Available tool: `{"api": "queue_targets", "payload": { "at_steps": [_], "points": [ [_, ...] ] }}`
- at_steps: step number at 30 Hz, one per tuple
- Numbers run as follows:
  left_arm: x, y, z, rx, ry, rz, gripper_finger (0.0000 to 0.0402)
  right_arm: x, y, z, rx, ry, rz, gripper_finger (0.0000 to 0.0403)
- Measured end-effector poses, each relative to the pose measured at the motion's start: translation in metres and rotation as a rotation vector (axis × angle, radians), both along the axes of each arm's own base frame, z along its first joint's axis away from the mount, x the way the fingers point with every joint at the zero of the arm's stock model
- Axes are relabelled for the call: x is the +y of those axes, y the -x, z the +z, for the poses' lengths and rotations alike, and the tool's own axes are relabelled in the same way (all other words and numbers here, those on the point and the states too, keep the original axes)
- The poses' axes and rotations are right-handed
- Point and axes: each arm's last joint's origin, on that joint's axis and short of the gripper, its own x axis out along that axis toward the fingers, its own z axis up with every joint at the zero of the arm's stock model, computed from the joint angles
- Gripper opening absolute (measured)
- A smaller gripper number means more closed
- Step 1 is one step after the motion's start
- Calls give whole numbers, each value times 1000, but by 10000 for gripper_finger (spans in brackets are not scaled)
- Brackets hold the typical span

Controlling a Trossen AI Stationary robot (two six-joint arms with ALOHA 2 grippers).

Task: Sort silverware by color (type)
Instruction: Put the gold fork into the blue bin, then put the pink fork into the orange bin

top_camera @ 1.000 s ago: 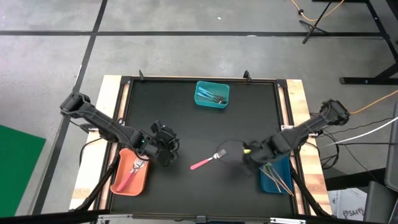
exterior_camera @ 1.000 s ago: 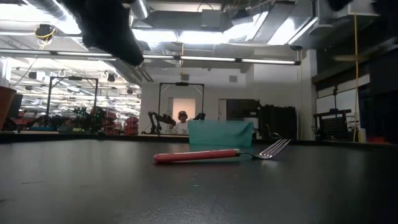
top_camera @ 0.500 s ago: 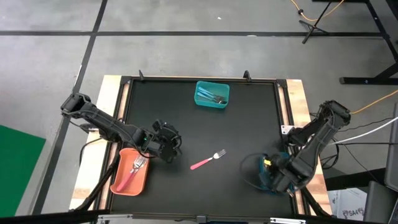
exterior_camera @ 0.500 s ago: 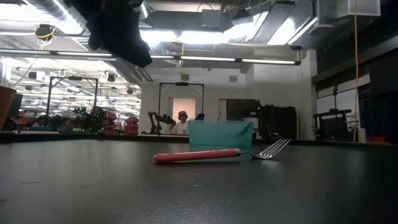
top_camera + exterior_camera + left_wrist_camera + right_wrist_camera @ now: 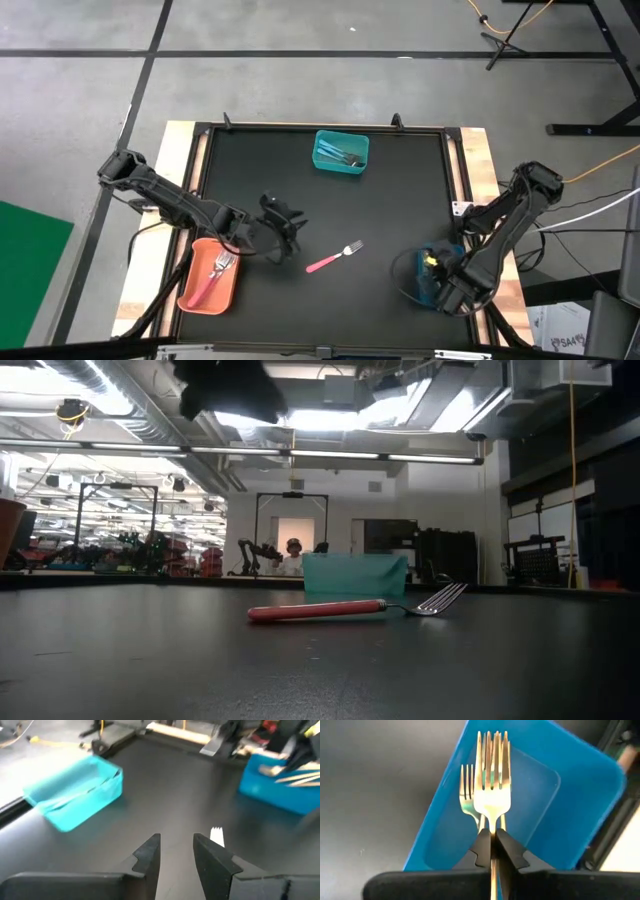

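A pink-handled fork lies flat on the black table, also low down in the low view. My left gripper hovers open just left of it, and the fork's tines peek out beyond the gripper. More pink utensils lie in the orange bin. My right gripper is over the blue bin at the near right corner, shut on a gold fork. A second gold fork lies in that bin. Light-blue utensils lie in the teal bin. My right gripper pinches the gold fork between its two fingers at the neck just below the head. The handle runs back between the fingers, along them, and the head points away from the wrist. The fork is over the blue bin's floor; whether it touches the bin I cannot tell.
The teal bin stands near the table's far edge, the orange bin at the near left, the blue bin at the near right. Bare black table surrounds the pink fork. Raised rails frame the table.
My right gripper has swung away from beside the pink fork toward the near right corner and now sits over the blue bin. My left gripper has moved from the orange bin's edge toward the table's right, closer to the pink fork. The pink fork has stayed put.
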Motion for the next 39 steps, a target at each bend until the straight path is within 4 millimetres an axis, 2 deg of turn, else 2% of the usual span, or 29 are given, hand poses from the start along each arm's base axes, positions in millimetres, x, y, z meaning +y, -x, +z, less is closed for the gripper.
{"api": "queue_targets", "payload": {
  "at_steps": [10,22,26,31,39],
  "points": [
    [-4,-9,16,-136,-30,-60,110,-3,2,-26,-15,-21,0,0],
    [5,-23,23,-218,-25,-153,110,-3,2,-29,-19,-25,-1,5],
    [7,-36,11,-227,-10,-169,110,-3,2,-29,-19,-25,0,28],
    [7,-55,-14,-203,12,-211,110,-3,2,-29,-19,-25,0,53],
    [0,-77,-54,-153,86,-278,110,-3,2,-29,-14,-32,0,61]
  ]
}}
